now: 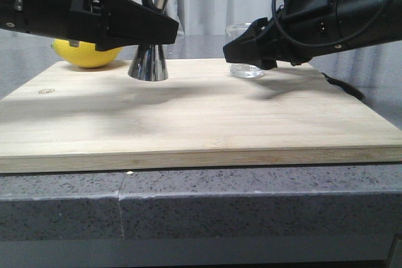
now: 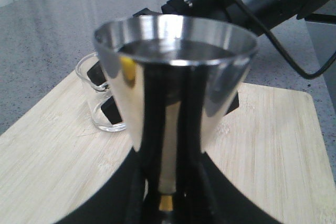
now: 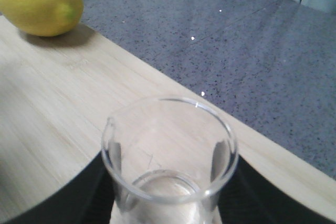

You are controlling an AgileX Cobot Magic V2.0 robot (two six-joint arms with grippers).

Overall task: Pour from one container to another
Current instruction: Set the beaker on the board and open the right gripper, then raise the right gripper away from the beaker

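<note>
Front view shows the left gripper (image 1: pixel 164 29) closed around the waist of the steel jigger (image 1: pixel 149 64), which is held upright just above the wooden board (image 1: pixel 188 117) with a lemon (image 1: pixel 85 53) just behind that arm. Opposite it, the right gripper (image 1: pixel 242 48) is clamped on the glass beaker (image 1: pixel 246 68), resting on the board (its fingers press both sides of the glass (image 3: pixel 169 150) in the right wrist view). Beaker and jigger stand well apart between the two arms.

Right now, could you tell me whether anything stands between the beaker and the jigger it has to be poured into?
Nothing visible does: only bare cutting board lies between the beaker and the jigger. The lemon sits beyond the jigger, out of the path.
</note>
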